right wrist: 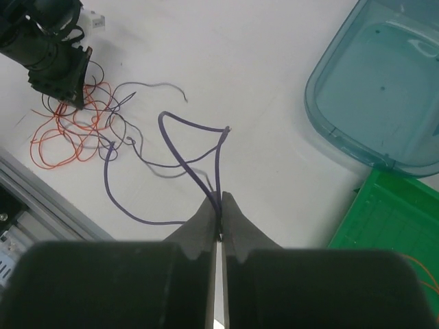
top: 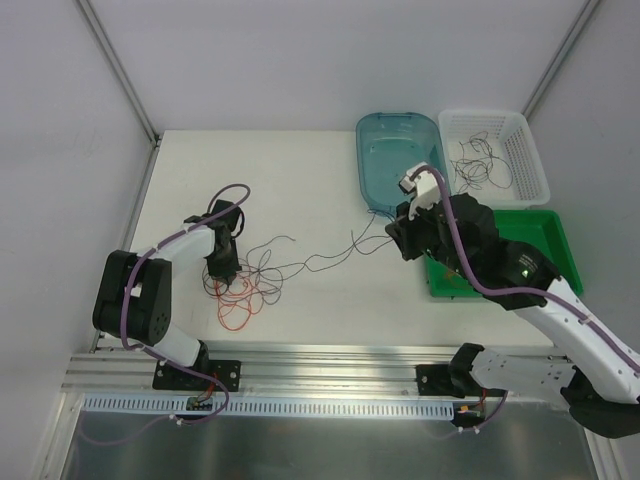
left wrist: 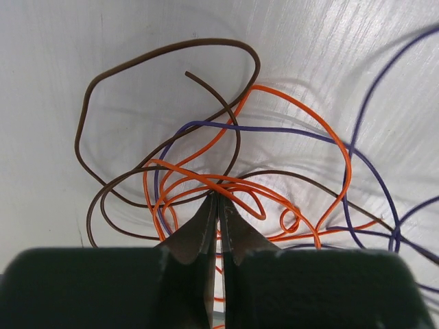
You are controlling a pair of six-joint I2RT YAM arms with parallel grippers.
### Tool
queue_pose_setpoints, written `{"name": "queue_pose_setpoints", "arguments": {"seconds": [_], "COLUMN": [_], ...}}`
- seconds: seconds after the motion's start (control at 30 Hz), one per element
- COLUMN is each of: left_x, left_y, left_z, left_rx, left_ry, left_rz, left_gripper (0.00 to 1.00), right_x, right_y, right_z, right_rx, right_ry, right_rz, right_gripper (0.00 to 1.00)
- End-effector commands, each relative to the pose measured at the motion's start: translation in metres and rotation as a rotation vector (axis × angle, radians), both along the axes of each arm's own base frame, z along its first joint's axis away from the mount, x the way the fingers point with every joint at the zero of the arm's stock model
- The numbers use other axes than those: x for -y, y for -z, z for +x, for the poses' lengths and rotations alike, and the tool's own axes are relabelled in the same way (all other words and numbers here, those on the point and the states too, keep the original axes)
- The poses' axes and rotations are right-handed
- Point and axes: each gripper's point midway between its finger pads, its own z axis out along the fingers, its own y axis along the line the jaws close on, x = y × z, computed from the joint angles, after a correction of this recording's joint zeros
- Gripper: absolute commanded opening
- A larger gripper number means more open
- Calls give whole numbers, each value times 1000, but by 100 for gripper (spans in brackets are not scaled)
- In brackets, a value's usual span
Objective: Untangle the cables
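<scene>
A tangle of thin orange, brown and purple cables [top: 240, 285] lies on the white table at the left. My left gripper [top: 222, 262] stands down in it. In the left wrist view it [left wrist: 218, 199] is shut where several orange strands [left wrist: 236, 184] cross, with a brown loop [left wrist: 171, 49] and a purple strand [left wrist: 274, 129] around them. My right gripper [top: 397, 240] is shut on a purple cable [right wrist: 188, 161], which runs left across the table towards the tangle [right wrist: 68, 130]. The closed tips [right wrist: 219, 202] hold it high above the table.
A teal tub [top: 372, 190] lies at the back right. A white basket [top: 525, 160] beside it holds several dark cables. A green tray [top: 550, 235] sits under my right arm, with an orange strand in it. A metal rail [top: 320, 365] runs along the near edge.
</scene>
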Motion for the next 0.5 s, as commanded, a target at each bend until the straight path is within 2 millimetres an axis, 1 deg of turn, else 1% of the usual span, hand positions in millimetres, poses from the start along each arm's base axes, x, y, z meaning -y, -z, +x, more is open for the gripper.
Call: {"name": "queue_pose_setpoints", "arguments": {"seconds": [0.0, 0.07, 0.1, 0.17, 0.2, 0.23, 0.3, 0.33, 0.4, 0.43, 0.47], "left_x": [-2, -1, 1, 3, 2, 3, 2, 0, -4, -8, -11], "left_y": [-8, -8, -9, -9, -10, -11, -15, -17, -21, -22, -23], "left_z": [5, 5, 5, 5, 5, 6, 7, 8, 8, 9, 9], "left_rx": [16, 17, 16, 17, 18, 24, 41, 53, 74, 84, 91], "left_ry": [-8, -2, 3, 8, 11, 14, 12, 8, 2, -9, -16], "left_rz": [-1, -10, -19, -28, -28, -29, -29, -18, -1, 21, 39], "left_gripper": [0, 0, 0, 0, 0, 0, 0, 0, 0, 0, 0], "right_x": [-5, -11, -15, -21, -21, -19, -9, -1, 20, 34, 44], "right_y": [41, 57, 79, 102, 122, 132, 150, 157, 160, 157, 153], "right_z": [-4, -3, -5, -7, -8, -9, -8, -8, -2, -3, -1], "right_rx": [-99, -132, -185, -242, -285, -313, -343, -377, -371, -372, -361], "right_ry": [-27, -25, -30, -31, -22, 2, 57, 112, 206, 248, 290], "right_rz": [-86, -87, -106, -116, -149, -158, -202, -205, -236, -235, -228], "right_gripper": [1, 1, 1, 1, 1, 1, 1, 1, 1, 1, 1]}}
